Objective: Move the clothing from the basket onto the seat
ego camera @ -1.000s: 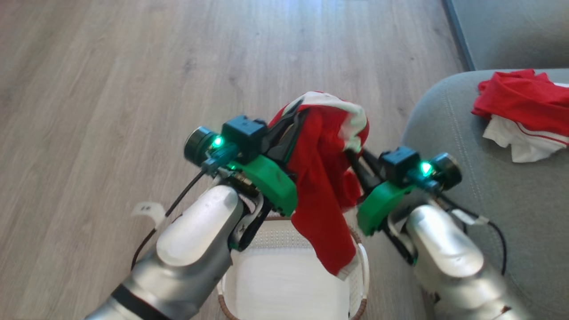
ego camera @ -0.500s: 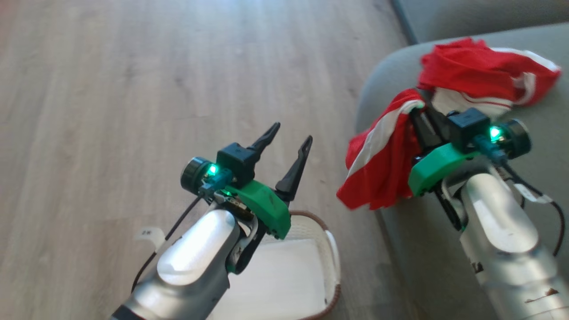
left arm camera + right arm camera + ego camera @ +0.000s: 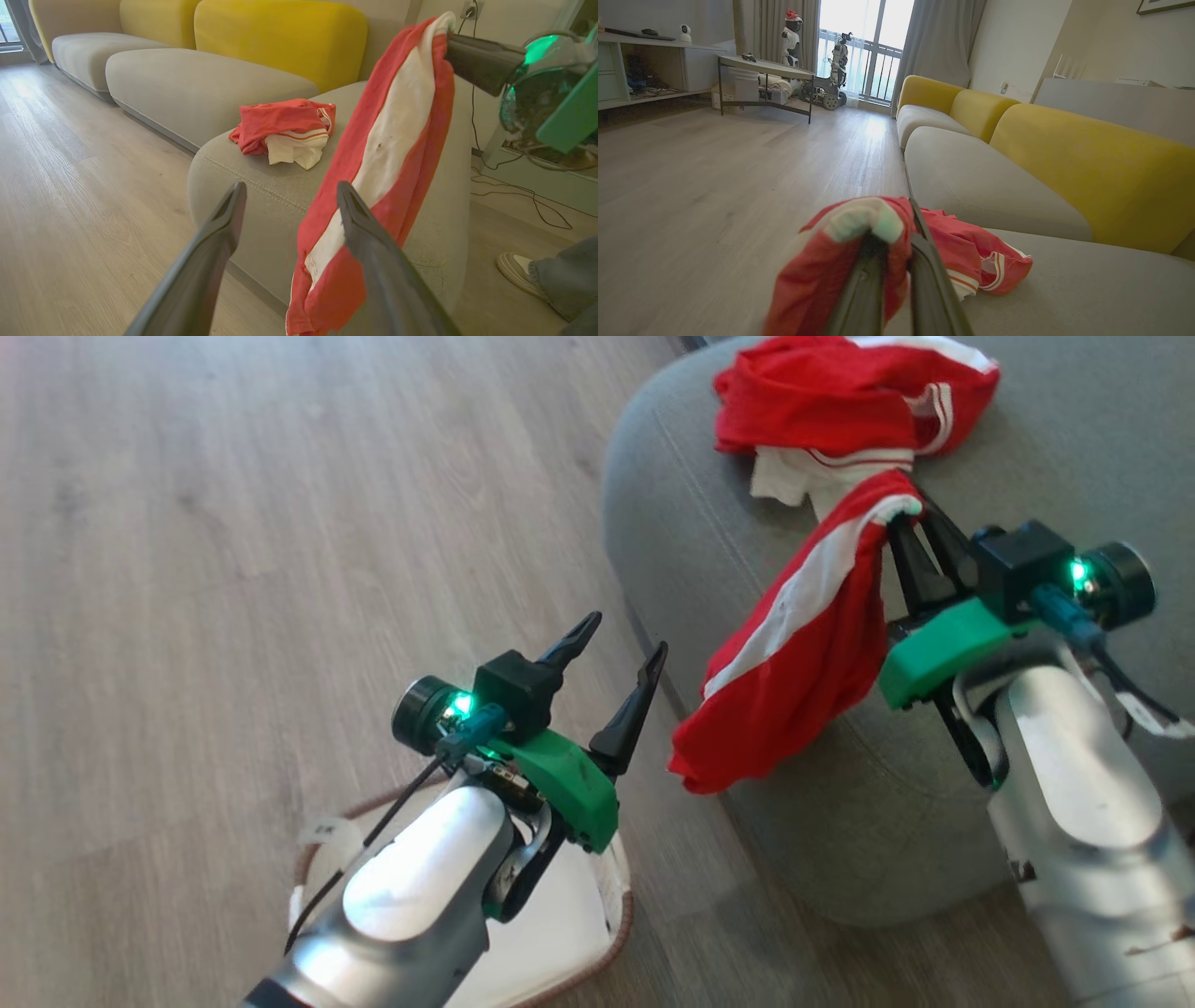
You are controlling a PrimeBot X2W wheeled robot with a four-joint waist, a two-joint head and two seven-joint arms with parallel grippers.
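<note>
1. In the head view, the basket (image 3: 624, 905) stands on the wooden floor (image 3: 233, 523) at 6 o'clock, under the left forearm. The part of its inside that shows is plain white bottom, and the forearm covers the rest.
2. The left gripper (image 3: 627, 633) hangs above the basket's far rim with its two dark fingers spread wide. It holds nothing and touches nothing.
3. The hanging garment (image 3: 794, 653) is at about 2 o'clock from the left gripper, near it but apart. It is red with a broad white stripe and drapes down over the rounded front edge of the seat (image 3: 672, 532). Its lower end dangles in front of the seat's side, above the floor.
4. The right gripper (image 3: 910, 518) is over the seat with its fingers pinched together on the top fold of the hanging garment, which hangs from them towards 7 o'clock.
5. The crumpled garment (image 3: 822, 401), red with white trim and lining, lies on the seat at 11 o'clock from the right gripper's tips, just beyond them.
6. In the left wrist view, yellow backrests (image 3: 280, 37) stand behind the cushions, and a person's shoe (image 3: 514, 270) rests on the floor at 4 o'clock.
</note>
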